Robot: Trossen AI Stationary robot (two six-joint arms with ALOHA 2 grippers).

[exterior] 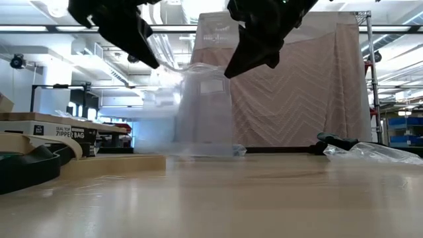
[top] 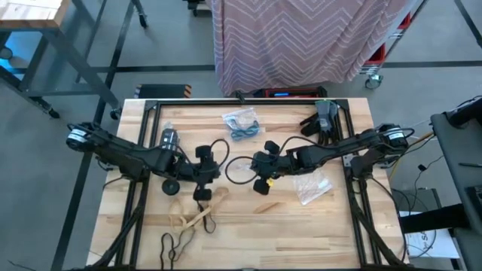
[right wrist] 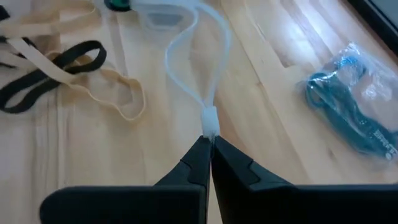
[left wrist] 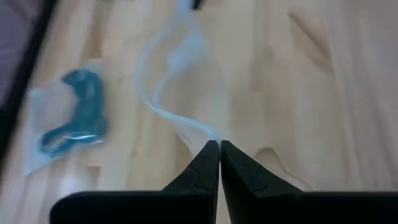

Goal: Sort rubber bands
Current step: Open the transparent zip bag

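Observation:
A clear plastic bag (exterior: 201, 109) hangs between my two grippers over the middle of the table, its mouth (top: 238, 170) spread into a loop. My left gripper (top: 223, 168) is shut on one side of the rim and my right gripper (top: 254, 168) on the other. Tan rubber bands (top: 193, 216) and black rubber bands (top: 175, 245) lie loose on the table toward the near left. Blue rubber bands (top: 241, 125) lie inside another clear bag at the far middle. My left gripper pinches the bag's rim (left wrist: 200, 132) between its two fingertips, slanting down from the table's left. The bag hangs below, clear of the table. My right gripper pinches the opposite rim at its thickened seal strip (right wrist: 209, 122) between its fingertips, slanting down from the table's right. The rim runs away from it in an open loop.
Another clear bag (top: 312, 187) lies near the right arm, and dark gloves (top: 324, 117) lie at the far right. A box of zipper bags (exterior: 59, 132) stands at the left in the low view. A black frame (top: 151, 105) borders the tabletop.

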